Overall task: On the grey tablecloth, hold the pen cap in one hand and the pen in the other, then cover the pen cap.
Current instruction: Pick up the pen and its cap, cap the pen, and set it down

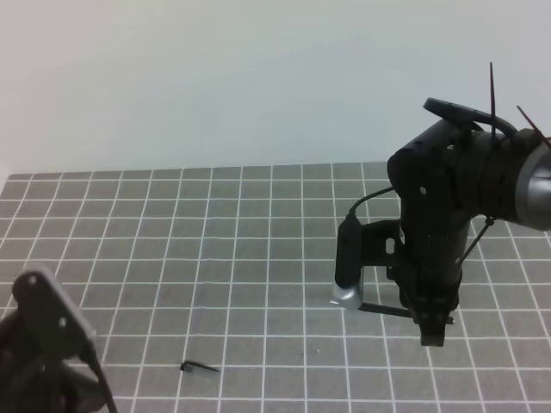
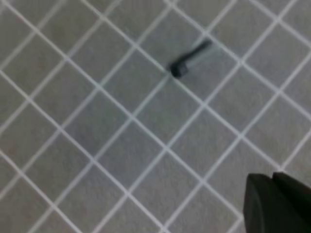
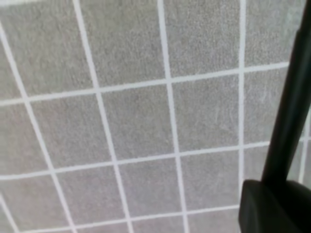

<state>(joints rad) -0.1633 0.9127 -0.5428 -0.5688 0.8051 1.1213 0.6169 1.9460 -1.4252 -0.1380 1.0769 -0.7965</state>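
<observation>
The pen cap [image 1: 200, 368] lies loose on the grey tablecloth [image 1: 215, 241] near the front, small and black; in the left wrist view the pen cap [image 2: 190, 58] sits upper middle. My left gripper [image 2: 273, 194] hovers apart from it at the lower right corner, shut and empty. My right gripper [image 1: 433, 331] points down over the cloth at the right, shut on the pen [image 1: 383, 308], which sticks out level to the left. The right wrist view shows the pen [image 3: 291, 97] as a dark bar rising from the right gripper [image 3: 272, 206].
The left arm's body [image 1: 43, 344] fills the front left corner. The right arm [image 1: 465, 181] with its cables stands over the right side. A pale wall lies behind the cloth's far edge [image 1: 258, 168].
</observation>
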